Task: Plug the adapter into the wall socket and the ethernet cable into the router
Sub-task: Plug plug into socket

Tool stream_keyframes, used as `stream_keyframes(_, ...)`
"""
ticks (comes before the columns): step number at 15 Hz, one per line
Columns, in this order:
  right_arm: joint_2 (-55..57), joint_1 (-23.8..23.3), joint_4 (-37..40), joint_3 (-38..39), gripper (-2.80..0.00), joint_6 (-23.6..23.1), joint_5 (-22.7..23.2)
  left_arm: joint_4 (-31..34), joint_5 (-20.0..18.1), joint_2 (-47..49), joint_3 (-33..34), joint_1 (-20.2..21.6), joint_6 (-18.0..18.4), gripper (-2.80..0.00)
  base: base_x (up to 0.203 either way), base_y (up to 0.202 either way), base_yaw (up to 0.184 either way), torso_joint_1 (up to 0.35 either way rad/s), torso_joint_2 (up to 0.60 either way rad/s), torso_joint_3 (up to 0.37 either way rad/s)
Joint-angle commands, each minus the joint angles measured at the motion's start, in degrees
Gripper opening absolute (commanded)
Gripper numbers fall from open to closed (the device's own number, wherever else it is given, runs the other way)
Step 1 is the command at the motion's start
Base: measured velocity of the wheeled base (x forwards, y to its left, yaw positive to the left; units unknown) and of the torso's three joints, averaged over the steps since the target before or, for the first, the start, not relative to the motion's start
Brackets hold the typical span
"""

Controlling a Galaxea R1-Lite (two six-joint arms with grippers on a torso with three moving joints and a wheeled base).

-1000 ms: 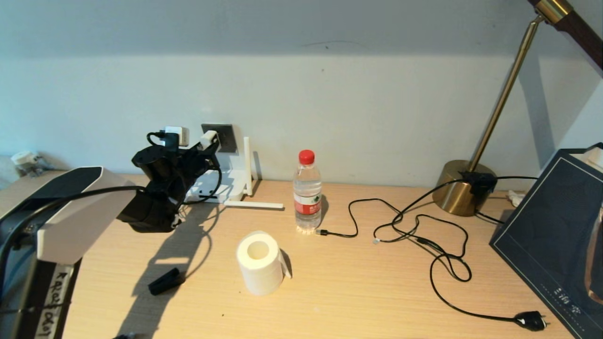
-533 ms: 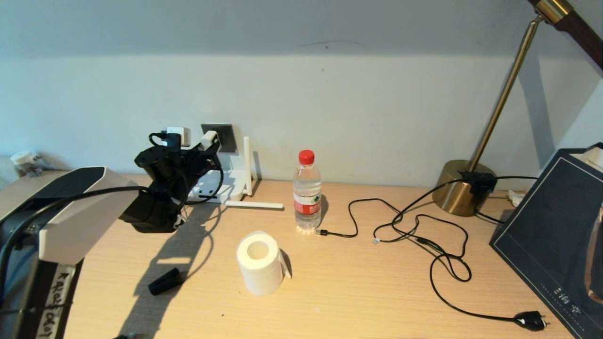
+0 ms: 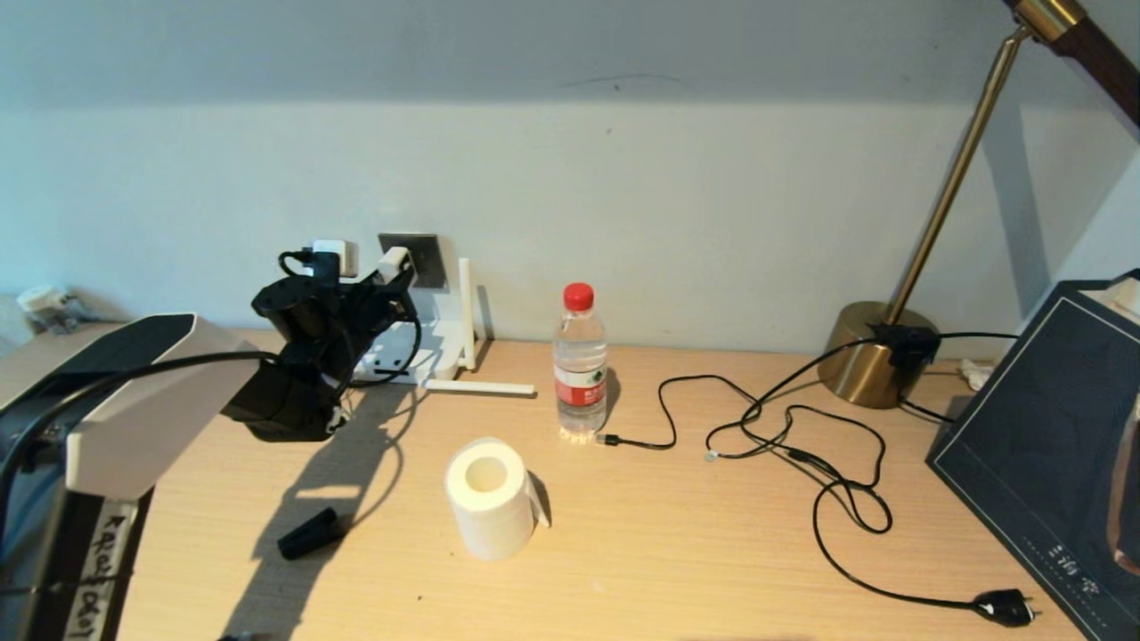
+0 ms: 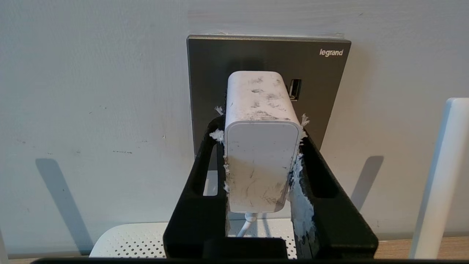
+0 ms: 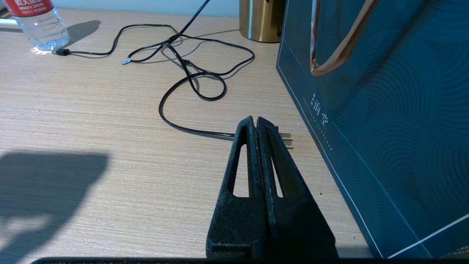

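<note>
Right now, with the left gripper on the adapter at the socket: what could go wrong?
1. The left gripper grips the adapter at the wall socket; seating isn't visible, so release may drop it.
2. Its white cord hangs over the router and could snag on retreat.
3. An antenna stands close beside the gripper; a sideways pull-out may hit it.

white forearm shell (image 3: 134, 409) | black cables | black slotted end effector (image 5: 256, 124)
</note>
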Motion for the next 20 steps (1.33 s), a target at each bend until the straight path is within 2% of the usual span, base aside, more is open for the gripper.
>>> stream_keyframes(1, 0.1, 0.0, 0.0, 0.0, -2.8, 0.0, 0.0, -0.2, -0.1, 0.5, -0.2, -0.1, 0.0, -2.8, 0.0, 0.0, 0.0, 0.0, 0.0, 0.0)
stream_keyframes(12, 0.1, 0.0, 0.0, 0.0, -2.8, 0.0, 0.0, 1.3, -0.2, 2.1, -4.3, -0.1, 0.1, -2.8, 0.0, 0.0, 0.0, 0.0, 0.0, 0.0)
stream_keyframes(20, 0.1, 0.0, 0.0, 0.0, -2.8, 0.0, 0.0, 3.7, -0.3, -0.6, -4.0, -0.1, 0.4, -2.8, 0.0, 0.0, 0.0, 0.0, 0.0, 0.0)
